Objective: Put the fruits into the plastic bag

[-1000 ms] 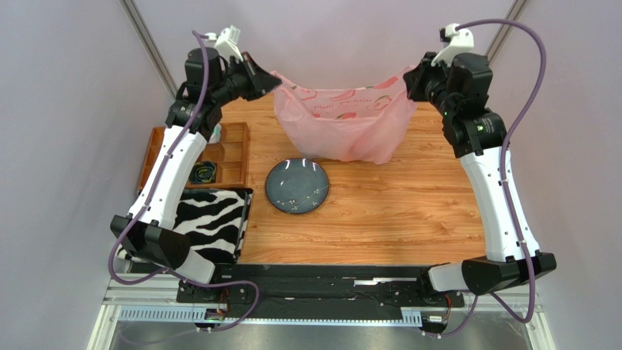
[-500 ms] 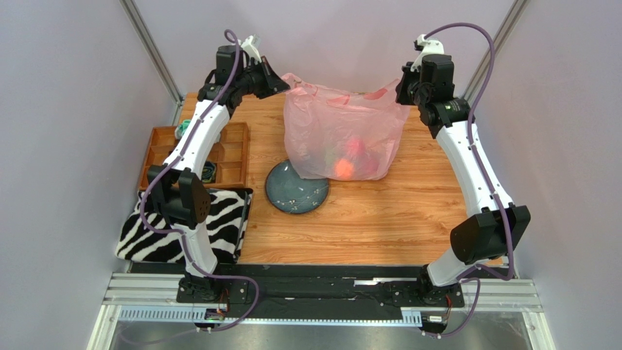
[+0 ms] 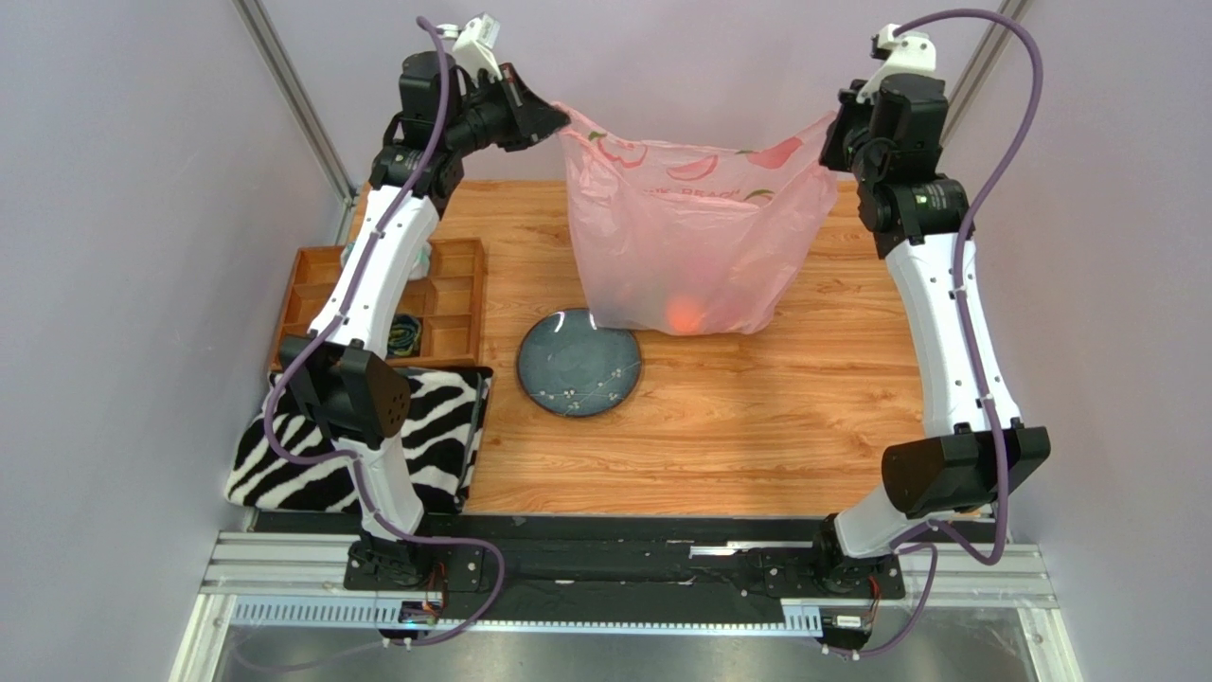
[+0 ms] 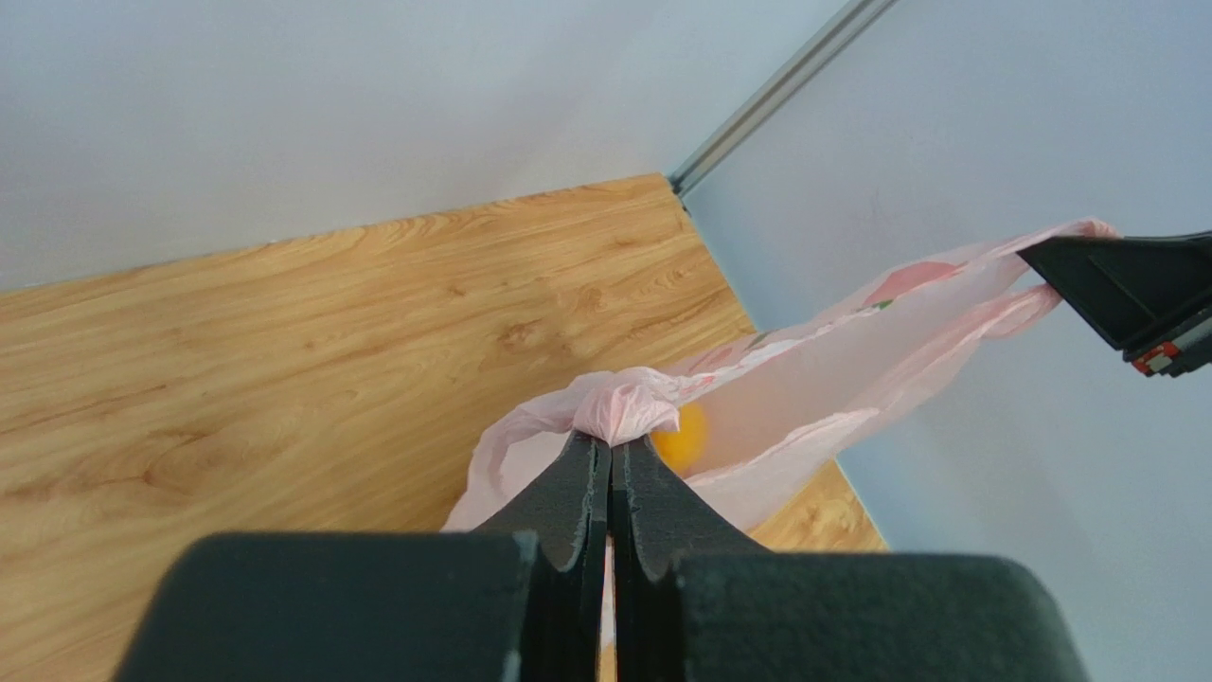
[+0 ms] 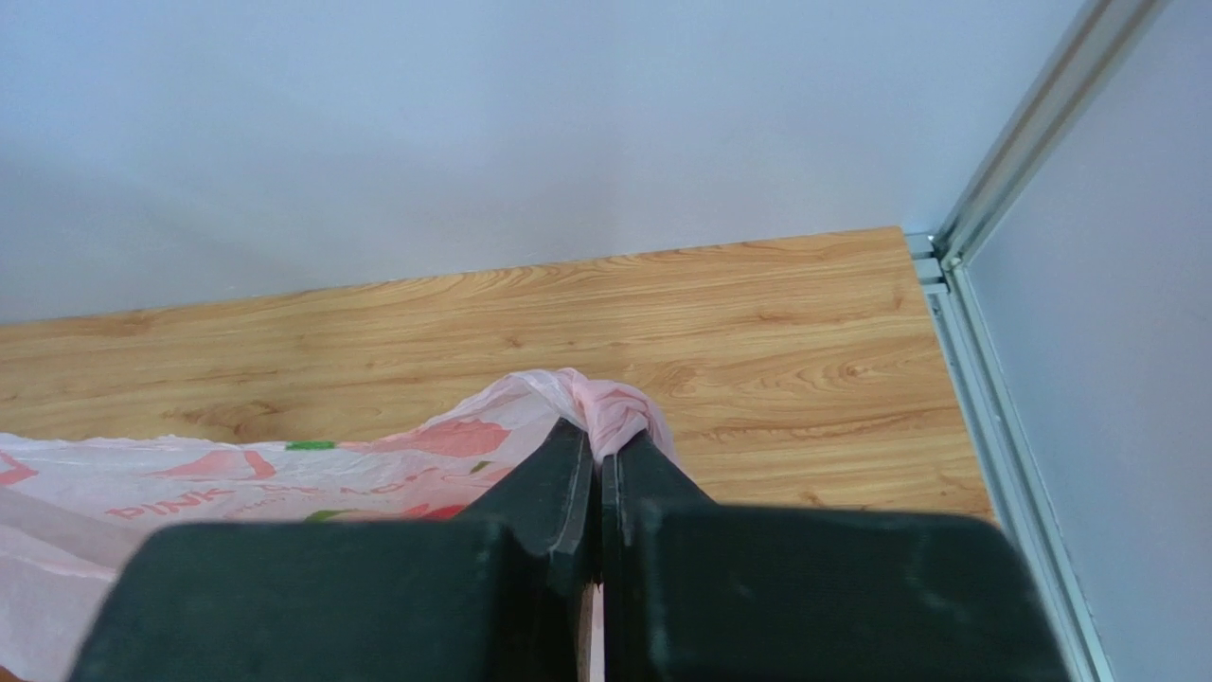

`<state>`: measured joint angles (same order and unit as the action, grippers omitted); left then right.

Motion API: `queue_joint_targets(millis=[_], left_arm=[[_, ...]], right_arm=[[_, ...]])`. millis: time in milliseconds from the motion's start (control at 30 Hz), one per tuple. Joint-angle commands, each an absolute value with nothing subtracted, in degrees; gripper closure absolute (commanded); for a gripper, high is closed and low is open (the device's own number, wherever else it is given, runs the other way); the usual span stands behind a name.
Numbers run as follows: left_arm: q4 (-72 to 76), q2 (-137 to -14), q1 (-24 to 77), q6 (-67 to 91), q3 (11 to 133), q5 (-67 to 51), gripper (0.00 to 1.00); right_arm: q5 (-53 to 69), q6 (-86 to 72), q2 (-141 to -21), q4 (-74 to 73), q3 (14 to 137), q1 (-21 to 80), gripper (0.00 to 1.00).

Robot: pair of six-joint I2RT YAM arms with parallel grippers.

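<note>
The pink plastic bag (image 3: 697, 235) hangs stretched between both grippers above the far part of the wooden table, its bottom near the table. My left gripper (image 3: 558, 120) is shut on the bag's left handle (image 4: 623, 407). My right gripper (image 3: 832, 132) is shut on the right handle (image 5: 612, 409). An orange fruit (image 3: 684, 313) glows through the bag's bottom, and shows in the left wrist view (image 4: 680, 438). Other fruits in the bag are only faint shapes. The right gripper's tip (image 4: 1124, 284) shows in the left wrist view holding the far handle.
A dark blue-grey round plate (image 3: 578, 363) lies on the table just in front of the bag. A wooden compartment tray (image 3: 441, 299) stands at the left edge. A zebra-striped cloth (image 3: 413, 426) lies at the front left.
Both grippers have moved toward the back, holding the bag taut. The fruits have gathered at the bag's bottom.
</note>
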<state>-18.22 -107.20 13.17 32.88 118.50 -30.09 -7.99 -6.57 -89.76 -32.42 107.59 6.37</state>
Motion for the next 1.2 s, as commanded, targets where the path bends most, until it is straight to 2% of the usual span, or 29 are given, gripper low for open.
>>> queue_joint_targets(millis=[0, 400, 467, 500, 567, 600, 633, 667, 700, 733, 800, 900, 1167], left_arm=[[-14.4, -106.5, 13.4, 31.9, 118.9, -31.0, 1.0], [-17.6, -109.0, 14.9, 28.9, 116.5, -31.4, 1.0], [-18.3, -108.7, 14.9, 28.4, 116.5, -30.9, 0.98], [-19.0, -108.5, 14.9, 28.1, 116.5, -30.8, 0.88], [-19.9, -108.1, 14.9, 27.5, 116.4, -30.3, 0.72], [-20.2, -107.4, 14.9, 27.3, 116.2, -30.1, 0.55], [-20.4, -106.8, 14.9, 27.2, 115.8, -29.8, 0.47], [-20.3, -106.2, 14.9, 26.9, 115.4, -29.4, 0.33], [-20.2, -104.3, 14.9, 26.6, 114.0, -28.4, 0.14], [-19.8, -103.3, 14.9, 26.5, 113.0, -27.8, 0.08], [-18.8, -99.2, 14.9, 25.5, 109.5, -25.0, 0.07], [-17.8, -92.6, 14.9, 24.0, 103.9, -20.4, 0.06], [-16.4, -70.2, 14.7, 23.2, 82.0, -5.0, 0.04]], right_arm=[[-9.2, -6.3, -87.3, -31.2, 106.0, 4.5, 1.0], [-9.8, -6.5, -84.6, -30.4, 96.6, 3.8, 1.0], [-9.6, -6.3, -84.2, -30.3, 96.1, 3.7, 0.96], [-9.5, -6.4, -83.8, -30.4, 96.1, 3.9, 0.95], [-8.6, -6.2, -83.5, -30.3, 95.9, 3.8, 0.86], [-7.5, -6.0, -83.1, -30.3, 95.9, 3.9, 0.73], [-6.9, -5.8, -82.8, -30.3, 95.7, 3.9, 0.65], [-6.1, -5.7, -82.5, -30.2, 95.5, 3.8, 0.57], [-4.2, -5.2, -82.1, -30.1, 95.2, 3.8, 0.4], [-3.4, -5.0, -81.0, -29.6, 94.9, 3.8, 0.33], [-1.2, -4.7, -79.6, -28.8, 93.4, 3.8, 0.21], [-0.9, -4.6, -75.5, -27.0, 90.4, 3.8, 0.16], [1.8, -8.5, -60.2, -17.5, 74.4, 3.9, 0.15]])
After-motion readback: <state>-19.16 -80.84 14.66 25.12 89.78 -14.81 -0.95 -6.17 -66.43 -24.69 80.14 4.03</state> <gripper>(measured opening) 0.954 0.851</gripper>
